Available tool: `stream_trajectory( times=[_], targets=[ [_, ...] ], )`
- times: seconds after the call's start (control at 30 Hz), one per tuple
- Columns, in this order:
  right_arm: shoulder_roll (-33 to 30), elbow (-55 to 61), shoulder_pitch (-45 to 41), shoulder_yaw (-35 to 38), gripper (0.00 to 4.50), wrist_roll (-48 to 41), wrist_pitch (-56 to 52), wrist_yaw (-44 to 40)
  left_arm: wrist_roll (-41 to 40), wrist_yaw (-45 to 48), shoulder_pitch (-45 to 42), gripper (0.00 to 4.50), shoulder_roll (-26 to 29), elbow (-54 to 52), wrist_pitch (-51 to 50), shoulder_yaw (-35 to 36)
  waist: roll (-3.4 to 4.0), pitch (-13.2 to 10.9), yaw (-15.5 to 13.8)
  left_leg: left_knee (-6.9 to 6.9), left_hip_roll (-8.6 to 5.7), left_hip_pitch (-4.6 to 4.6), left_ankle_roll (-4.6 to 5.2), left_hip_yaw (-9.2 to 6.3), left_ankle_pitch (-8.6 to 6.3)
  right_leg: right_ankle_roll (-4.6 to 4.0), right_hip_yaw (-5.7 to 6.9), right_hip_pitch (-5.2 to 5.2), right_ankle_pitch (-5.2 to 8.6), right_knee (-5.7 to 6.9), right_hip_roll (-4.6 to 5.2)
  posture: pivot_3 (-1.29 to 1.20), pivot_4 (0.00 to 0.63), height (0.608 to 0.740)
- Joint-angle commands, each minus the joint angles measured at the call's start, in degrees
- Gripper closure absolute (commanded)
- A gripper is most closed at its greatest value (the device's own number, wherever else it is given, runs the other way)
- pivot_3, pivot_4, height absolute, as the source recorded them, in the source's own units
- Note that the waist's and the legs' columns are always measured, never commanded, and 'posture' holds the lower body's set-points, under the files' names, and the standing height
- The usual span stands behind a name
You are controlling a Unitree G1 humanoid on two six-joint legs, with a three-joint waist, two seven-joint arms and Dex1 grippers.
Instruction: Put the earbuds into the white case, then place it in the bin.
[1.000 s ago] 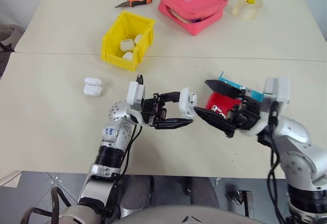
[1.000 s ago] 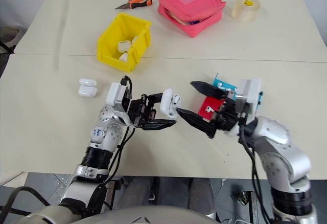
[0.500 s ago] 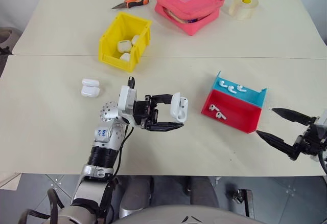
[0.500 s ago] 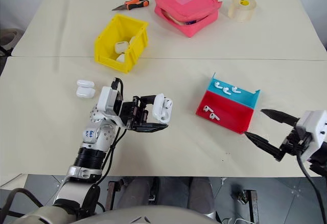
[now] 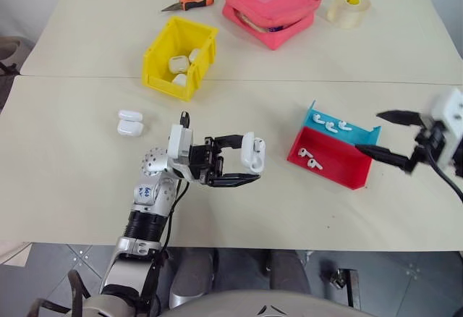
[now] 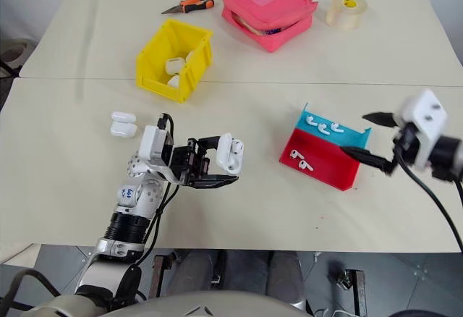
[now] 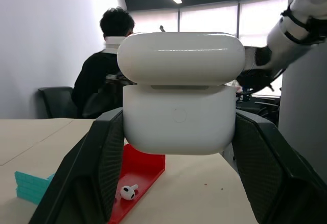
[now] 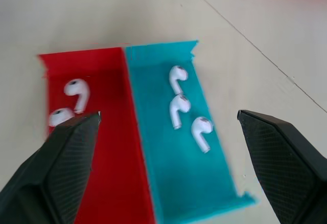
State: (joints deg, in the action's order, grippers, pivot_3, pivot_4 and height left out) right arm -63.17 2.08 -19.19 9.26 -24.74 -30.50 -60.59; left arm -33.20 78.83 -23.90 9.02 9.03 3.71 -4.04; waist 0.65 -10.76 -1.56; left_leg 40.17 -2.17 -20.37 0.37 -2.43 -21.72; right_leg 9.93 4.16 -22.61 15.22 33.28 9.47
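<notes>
My left gripper [image 5: 249, 159] is shut on the white case [image 5: 253, 152] and holds it upright above the table's middle. Seen from the left wrist, the case [image 7: 179, 93] sits between the two fingers, with a thin gap under its lid. White earbuds lie in two joined trays: three in the blue tray [image 8: 163, 147], two in the red tray [image 8: 112, 157]. My right gripper [image 5: 370, 131] hangs open just right of these trays with nothing in it. The yellow bin [image 5: 162, 77] stands at the back left and holds white cases.
Another white case [image 5: 130, 123] lies on the table left of my left arm. Orange-handled pliers [image 5: 189, 1], a pink pouch [image 5: 271, 6] and a tape roll [image 5: 349, 7] sit along the far table. A person [image 7: 102, 75] sits in the background.
My right gripper has left the case, swung out to the right and low, then risen beside the trays' right end. The left gripper has kept still with the case.
</notes>
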Motion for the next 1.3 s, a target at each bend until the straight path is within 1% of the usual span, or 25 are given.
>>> stream_trajectory(
  times=[0.03, 0.17, 0.27, 0.47, 0.67, 0.7, 0.8, 0.93, 1.23, 1.3],
  targets=[
    [-1.46, -5.58, -7.52, -7.86, 0.02, 6.72, -0.80, -2.22, -0.14, -0.32, 0.11, 1.72, -0.42, -2.15, 0.46, -0.65, 0.00, 0.00, 0.13, -0.01, 0.02, -0.02, -0.01, 0.00, 0.00, -0.01, 0.05, -0.01, 0.00, -0.04, 0.00, 0.00, 0.150, 0.740],
    [1.10, -15.90, -20.84, -20.13, 0.02, 17.46, 2.09, -6.27, -0.12, -0.86, -0.18, 1.72, -0.94, -1.85, 0.85, -0.85, 0.07, -0.04, 0.47, -0.06, 0.00, -0.14, -0.01, 0.05, 0.00, 0.01, 0.07, -0.12, -0.01, -0.11, 0.00, 0.00, 0.150, 0.740],
    [3.22, -23.14, -26.11, -24.80, 0.02, 22.40, 5.82, -8.53, 0.01, -1.23, -0.14, 1.72, -1.36, -1.99, 0.99, -1.11, 0.07, -0.04, 0.56, -0.08, 0.03, -0.16, -0.01, 0.05, 0.00, 0.03, 0.11, -0.14, -0.01, -0.13, -0.02, 0.00, 0.150, 0.740],
    [8.56, -34.88, -32.93, -28.32, 0.02, 27.91, 13.35, -11.55, -0.03, -1.87, 0.35, 1.72, -1.61, -2.72, 1.08, -1.50, 0.08, -0.04, 0.50, -0.06, 0.00, -0.22, -0.02, 0.04, 0.00, 0.06, 0.15, -0.14, -0.03, -0.18, -0.01, 0.00, 0.150, 0.740],
    [11.78, -44.23, -36.15, -29.35, 0.02, 31.42, 20.62, -13.26, -0.17, -2.67, 0.83, 1.72, -1.38, -3.44, 1.02, -1.29, 0.08, -0.04, 0.57, -0.04, 0.01, -0.23, -0.02, 0.02, 0.00, 0.07, 0.18, -0.14, -0.03, -0.18, -0.01, 0.00, 0.150, 0.740],
    [12.12, -45.09, -36.48, -29.43, 0.20, 31.95, 20.73, -13.45, -0.19, -2.78, 0.96, 1.72, -1.32, -3.65, 0.98, -1.29, 0.09, -0.04, 0.63, -0.04, 0.01, -0.23, -0.02, 0.02, 0.00, 0.07, 0.18, -0.13, -0.03, -0.18, -0.01, 0.00, 0.150, 0.740],
    [12.71, -46.81, -37.16, -29.52, 0.91, 33.07, 21.12, -14.45, -0.23, -3.08, 1.18, 1.72, -1.18, -4.08, 0.85, -1.29, 0.09, -0.04, 0.72, 0.00, 0.02, -0.22, -0.03, 0.02, 0.01, 0.07, 0.18, -0.12, -0.03, -0.15, -0.01, 0.00, 0.150, 0.740],
    [13.14, -48.08, -37.60, -29.37, 2.32, 34.07, 21.39, -15.79, -0.27, -3.34, 1.19, 1.72, -1.03, -4.21, 0.81, -1.25, 0.09, -0.04, 0.81, 0.10, 0.02, -0.21, -0.04, 0.02, 0.02, 0.07, 0.18, -0.11, -0.03, -0.05, -0.01, 0.00, 0.150, 0.740],
    [14.32, -49.59, -38.01, -28.42, 2.32, 35.20, 22.49, -16.08, -0.21, -3.61, 0.79, 1.72, -1.06, -3.89, 0.97, -1.20, 0.09, -0.03, 0.97, 0.15, 0.03, -0.16, -0.06, 0.00, 0.02, 0.06, 0.17, -0.07, -0.03, 0.03, -0.01, 0.00, 0.150, 0.740],
    [14.62, -49.40, -37.67, -28.16, 2.68, 35.22, 22.54, -16.13, -0.19, -3.76, 0.93, 1.72, -1.05, -4.12, 0.93, -1.28, 0.08, -0.03, 1.14, 0.15, 0.03, -0.16, -0.07, 0.00, 0.02, 0.06, 0.17, -0.07, -0.03, 0.03, -0.01, 0.00, 0.150, 0.740]
  ],
)
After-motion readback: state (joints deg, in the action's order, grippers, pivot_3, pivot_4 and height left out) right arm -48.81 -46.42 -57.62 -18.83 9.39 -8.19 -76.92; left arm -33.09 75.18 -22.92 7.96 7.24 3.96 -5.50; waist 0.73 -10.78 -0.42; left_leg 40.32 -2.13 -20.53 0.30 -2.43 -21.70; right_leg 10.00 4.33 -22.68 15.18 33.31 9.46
